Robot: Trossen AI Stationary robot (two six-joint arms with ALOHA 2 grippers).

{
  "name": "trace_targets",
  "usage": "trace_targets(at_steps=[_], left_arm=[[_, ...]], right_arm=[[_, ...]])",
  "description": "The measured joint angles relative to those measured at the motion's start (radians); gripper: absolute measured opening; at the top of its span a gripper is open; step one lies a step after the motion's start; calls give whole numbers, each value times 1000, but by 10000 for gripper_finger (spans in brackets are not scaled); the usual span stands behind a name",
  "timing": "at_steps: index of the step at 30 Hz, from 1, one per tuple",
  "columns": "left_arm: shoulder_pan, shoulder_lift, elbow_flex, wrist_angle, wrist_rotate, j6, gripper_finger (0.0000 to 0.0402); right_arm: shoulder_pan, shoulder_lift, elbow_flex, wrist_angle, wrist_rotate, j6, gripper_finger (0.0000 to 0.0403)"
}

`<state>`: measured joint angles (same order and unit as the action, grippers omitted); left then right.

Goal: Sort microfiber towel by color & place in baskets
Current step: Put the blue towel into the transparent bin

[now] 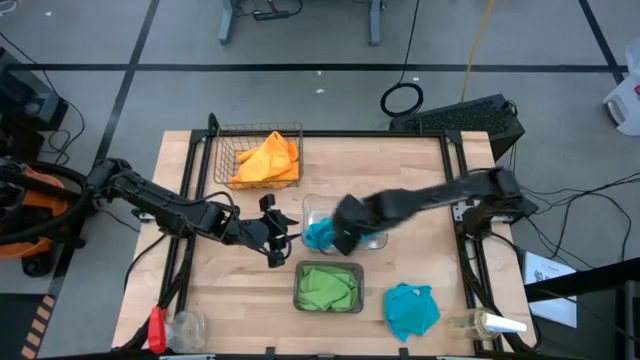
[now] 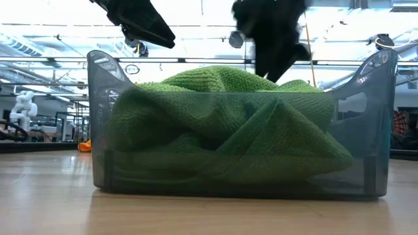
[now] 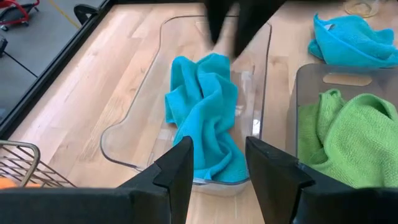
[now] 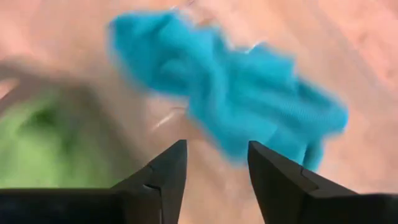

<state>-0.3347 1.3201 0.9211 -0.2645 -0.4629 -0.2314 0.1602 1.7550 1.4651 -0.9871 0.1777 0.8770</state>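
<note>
Pale wooden tabletop (image 1: 240,290) with a black frame carried the whole scene. Over its middle the right gripper (image 4: 214,171) hung above the clear plastic rectangular tray (image 3: 137,124), fingers parted and empty, a crumpled teal-blue microfiber towel (image 3: 205,112) lying loose in that tray beneath it. Just left of the tray the left gripper (image 3: 217,168) pointed at the same cloth, its fingers apart and holding nothing. Nearer the front edge, the grey rectangular tray (image 1: 328,300) held bunched light green towels (image 1: 327,286). Right of it a second teal-blue towel (image 1: 411,309) lay on bare wood. At the far left, the brown wire-mesh basket (image 1: 225,150) held orange-yellow towels (image 1: 268,160).
</note>
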Motion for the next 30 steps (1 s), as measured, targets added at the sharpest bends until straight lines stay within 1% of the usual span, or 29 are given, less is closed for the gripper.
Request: trace_targets(at_steps=[4, 6, 8, 10, 14, 17, 21, 25, 30], left_arm=[[0, 0, 0, -3, -1, 0, 153], [1, 0, 0, -3, -8, 1, 153], [2, 0, 0, 1, -10, 1, 153], [2, 0, 0, 4, -12, 1, 153], [2, 0, 0, 15, -12, 1, 153], [2, 0, 0, 14, -13, 0, 153], [2, 0, 0, 16, -13, -19, 153], [2, 0, 0, 16, -14, -52, 153], [0, 0, 0, 16, -16, -68, 153]], right_arm=[[125, -147, 0, -77, -13, 101, 168], [196, -207, 1, -88, 7, 171, 169], [271, -241, 2, -96, 50, 233, 169], [348, -247, 2, -126, 86, 290, 169], [466, -201, 2, -156, 92, 353, 169], [511, -140, 2, -119, 26, 387, 169], [541, -56, 1, -116, -73, 361, 169], [552, 34, 0, -115, -136, 306, 170], [562, 122, 0, -76, -183, 258, 195]])
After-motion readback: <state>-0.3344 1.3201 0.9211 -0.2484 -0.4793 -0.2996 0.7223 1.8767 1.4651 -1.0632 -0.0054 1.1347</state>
